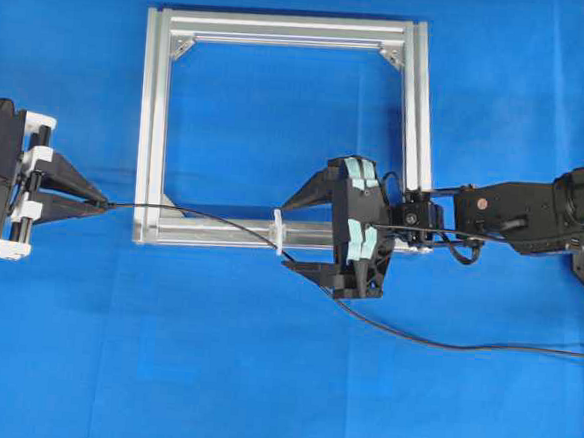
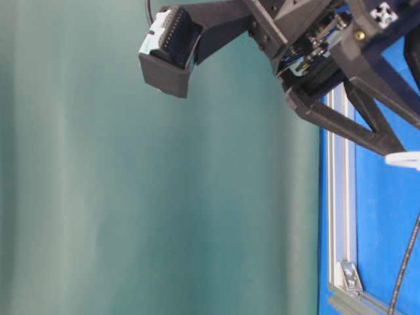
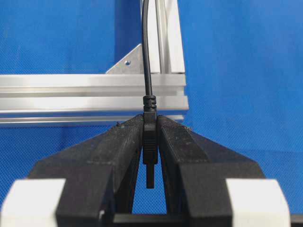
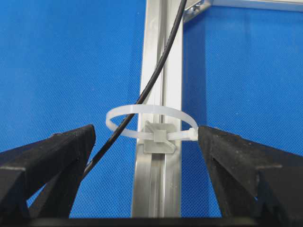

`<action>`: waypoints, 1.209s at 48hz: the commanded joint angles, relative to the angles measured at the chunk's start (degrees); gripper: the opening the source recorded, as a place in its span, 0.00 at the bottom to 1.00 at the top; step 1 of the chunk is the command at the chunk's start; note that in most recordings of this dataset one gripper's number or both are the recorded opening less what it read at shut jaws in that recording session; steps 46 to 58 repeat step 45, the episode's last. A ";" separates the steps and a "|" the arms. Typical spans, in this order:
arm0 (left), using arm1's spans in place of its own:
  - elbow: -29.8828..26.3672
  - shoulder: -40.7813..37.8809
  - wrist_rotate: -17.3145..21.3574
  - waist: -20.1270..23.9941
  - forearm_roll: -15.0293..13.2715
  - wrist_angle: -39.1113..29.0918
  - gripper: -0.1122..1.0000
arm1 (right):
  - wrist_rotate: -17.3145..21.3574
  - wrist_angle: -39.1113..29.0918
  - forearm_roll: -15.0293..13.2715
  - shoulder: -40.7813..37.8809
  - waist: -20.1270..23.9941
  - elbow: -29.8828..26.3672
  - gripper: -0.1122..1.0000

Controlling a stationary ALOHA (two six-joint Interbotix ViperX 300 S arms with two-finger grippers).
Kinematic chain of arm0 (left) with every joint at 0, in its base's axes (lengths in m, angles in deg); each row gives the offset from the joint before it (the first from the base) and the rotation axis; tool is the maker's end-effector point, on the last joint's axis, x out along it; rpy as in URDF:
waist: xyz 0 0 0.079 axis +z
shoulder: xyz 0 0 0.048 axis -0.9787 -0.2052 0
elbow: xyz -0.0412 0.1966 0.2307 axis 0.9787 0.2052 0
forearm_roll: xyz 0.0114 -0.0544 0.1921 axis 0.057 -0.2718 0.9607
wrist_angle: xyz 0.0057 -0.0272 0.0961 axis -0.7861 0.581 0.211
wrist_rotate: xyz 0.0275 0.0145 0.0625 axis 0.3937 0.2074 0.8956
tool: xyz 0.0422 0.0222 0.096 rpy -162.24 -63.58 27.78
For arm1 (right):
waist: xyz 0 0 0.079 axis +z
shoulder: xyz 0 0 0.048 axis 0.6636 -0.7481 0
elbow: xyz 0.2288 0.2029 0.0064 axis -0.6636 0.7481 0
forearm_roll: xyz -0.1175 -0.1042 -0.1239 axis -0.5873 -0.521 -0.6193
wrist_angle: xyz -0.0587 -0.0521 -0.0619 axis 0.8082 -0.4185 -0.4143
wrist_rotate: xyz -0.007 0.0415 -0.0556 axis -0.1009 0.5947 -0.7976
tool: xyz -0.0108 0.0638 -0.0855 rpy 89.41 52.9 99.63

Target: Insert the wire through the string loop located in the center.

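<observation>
Overhead exterior view: a square silver frame point(image 1: 283, 133) lies on a blue table point(image 1: 261, 377). The left gripper point(image 1: 101, 204) sits at the left edge, just outside the frame's lower left corner, with its fingers pinched almost together on the end of the wire point(image 1: 212, 218). From there the thin black wire runs rightward over the frame's lower bar, passes the white cable-tie loop point(image 1: 278, 232) standing on the middle of that bar, goes under the right gripper point(image 1: 289, 234), and trails off along the table to the right edge.

In the left wrist view the wire's plug point(image 3: 149, 142) is clamped between the two black fingers point(image 3: 118, 151), its metal tip pointing back toward the camera and the cable leading away across the frame's corner.

In the right wrist view the right gripper's fingers point(image 4: 52, 151) are spread wide, one on each side of the loop, holding nothing. The right-hand finger looks very near or touching the loop's side; I cannot tell which. The loop stands upright on a small mount on the bar, and the wire runs through it, coming down the bar and leaving toward the lower left.
</observation>
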 commanded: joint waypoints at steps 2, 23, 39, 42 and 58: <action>-0.62 0.00 -0.18 0.00 0.09 0.26 0.18 | -0.18 0.26 -0.35 1.93 0.09 -0.70 0.95; -1.58 -0.53 -0.70 0.70 0.09 -0.70 0.45 | -0.70 0.26 -0.35 2.02 0.09 -1.23 0.95; -3.16 -2.81 -0.53 0.79 0.09 -4.04 0.88 | -0.70 0.26 -0.18 2.29 0.09 -1.23 0.95; -3.43 -3.16 -0.53 0.79 0.09 -4.22 0.88 | -0.70 0.18 -0.18 2.46 0.09 -1.14 0.95; -3.78 -3.34 -0.53 0.79 0.09 -4.31 0.88 | -0.70 -0.09 -0.18 2.81 0.09 -1.14 0.95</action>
